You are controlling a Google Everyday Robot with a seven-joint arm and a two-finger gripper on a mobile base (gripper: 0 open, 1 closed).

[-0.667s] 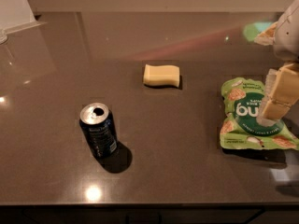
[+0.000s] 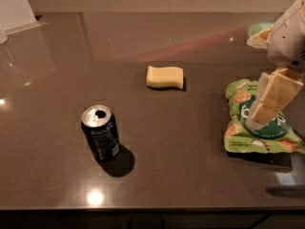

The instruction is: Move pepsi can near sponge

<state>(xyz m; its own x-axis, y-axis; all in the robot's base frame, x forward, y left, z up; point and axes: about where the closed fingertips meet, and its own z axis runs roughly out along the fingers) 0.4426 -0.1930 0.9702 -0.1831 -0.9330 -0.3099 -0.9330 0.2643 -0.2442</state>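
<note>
The pepsi can (image 2: 101, 133) is dark blue with a silver top and stands upright on the dark countertop at the front left. The sponge (image 2: 165, 77) is a pale yellow block lying flat near the middle, behind and to the right of the can. My gripper (image 2: 261, 117) hangs at the right edge of the view, above a green snack bag, far from both the can and the sponge. It holds nothing that I can see.
A flat green snack bag (image 2: 259, 120) lies at the right under the gripper. The dark countertop (image 2: 190, 166) has its front edge along the bottom of the view. A pale wall panel (image 2: 14, 6) stands at the far left corner.
My gripper has shifted slightly to the left above the green bag. The can and the sponge have not moved.
</note>
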